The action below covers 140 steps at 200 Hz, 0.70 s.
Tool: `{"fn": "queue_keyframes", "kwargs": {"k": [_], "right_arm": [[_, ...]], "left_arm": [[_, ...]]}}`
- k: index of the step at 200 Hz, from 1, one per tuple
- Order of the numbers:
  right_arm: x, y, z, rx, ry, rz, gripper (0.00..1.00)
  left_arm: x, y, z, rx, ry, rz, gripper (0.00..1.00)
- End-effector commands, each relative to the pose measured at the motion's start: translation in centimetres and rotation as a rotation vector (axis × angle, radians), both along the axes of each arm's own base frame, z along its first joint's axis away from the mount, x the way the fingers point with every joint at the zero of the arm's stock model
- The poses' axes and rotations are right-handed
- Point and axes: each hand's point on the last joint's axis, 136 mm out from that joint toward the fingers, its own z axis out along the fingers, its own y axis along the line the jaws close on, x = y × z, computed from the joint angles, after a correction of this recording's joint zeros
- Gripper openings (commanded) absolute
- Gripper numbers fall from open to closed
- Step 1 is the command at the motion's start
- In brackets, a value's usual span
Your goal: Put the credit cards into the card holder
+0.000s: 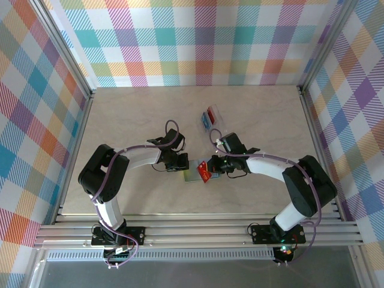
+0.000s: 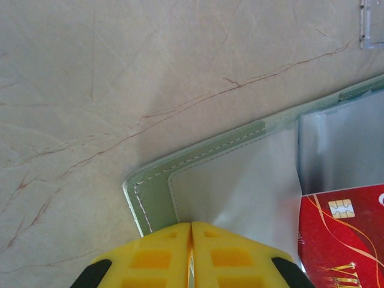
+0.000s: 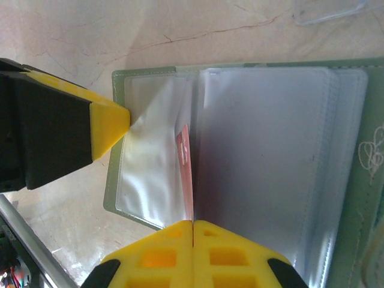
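One high overhead view, two wrist views close, all looking down on the card holder (image 2: 228, 180)

Gold "VI…" on red card (image 2: 342, 240)

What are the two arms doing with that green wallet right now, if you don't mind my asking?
The left gripper is shut on a clear pocket of the open card holder, holding it apart from the other sleeves. The right gripper pinches a red card edge-on at that pocket's opening; the card is not fully in. More cards lie in a clear tray farther back.
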Motion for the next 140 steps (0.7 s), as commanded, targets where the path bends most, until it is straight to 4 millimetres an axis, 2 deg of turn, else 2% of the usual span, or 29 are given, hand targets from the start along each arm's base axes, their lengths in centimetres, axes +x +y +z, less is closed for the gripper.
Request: {"fn": "queue_keyframes", "kwargs": {"k": [1,140], "right_arm": [[0.5,0.9,0.5,0.026,-0.024,0.034,0.0],[2.0,2.0,-1.8,0.092,0.013,0.029,0.0]], "left_arm": [[-1.4,0.2,-0.6,0.038,0.032,-0.032,0.1],[-1.3,0.5,-0.4,0.05,0.021,-0.028,0.1]]}}
